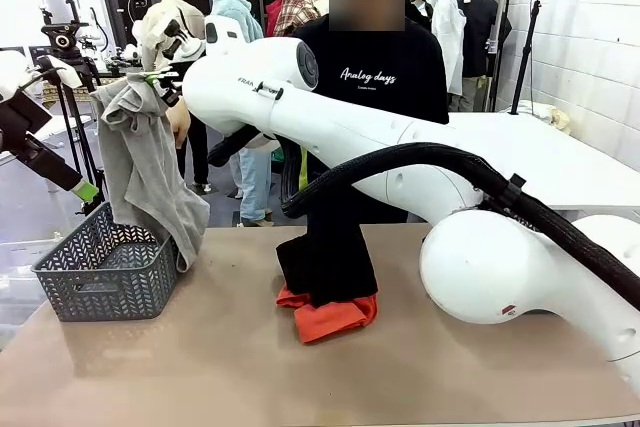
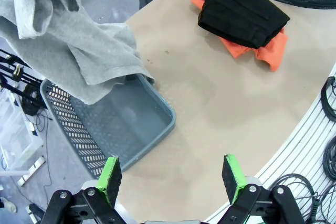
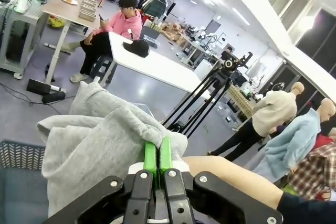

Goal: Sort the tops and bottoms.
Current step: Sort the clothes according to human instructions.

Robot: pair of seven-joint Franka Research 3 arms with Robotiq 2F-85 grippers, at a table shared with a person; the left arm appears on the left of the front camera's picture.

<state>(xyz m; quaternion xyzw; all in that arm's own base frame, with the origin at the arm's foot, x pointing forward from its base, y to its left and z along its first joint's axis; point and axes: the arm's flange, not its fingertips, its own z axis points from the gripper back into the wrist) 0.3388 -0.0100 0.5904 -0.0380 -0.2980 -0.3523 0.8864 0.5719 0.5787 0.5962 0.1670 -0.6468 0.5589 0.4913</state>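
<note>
As it seems bound for the grey basket (image 1: 100, 282) just below, light grey top (image 1: 150, 167) hangs clamped in right gripper (image 3: 158, 149); left gripper (image 2: 170, 177) nearby, jaws apart, empty.

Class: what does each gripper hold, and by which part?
Right gripper: the grey garment, pinched by a bunched fold at its top. Left gripper: open, nothing held.

grey top (image 2: 79, 51): hangs crumpled abv basket (image 2: 157, 124) | blk bottoms (image 2: 244, 11): folded, atop orange top (image 2: 265, 51)
</note>
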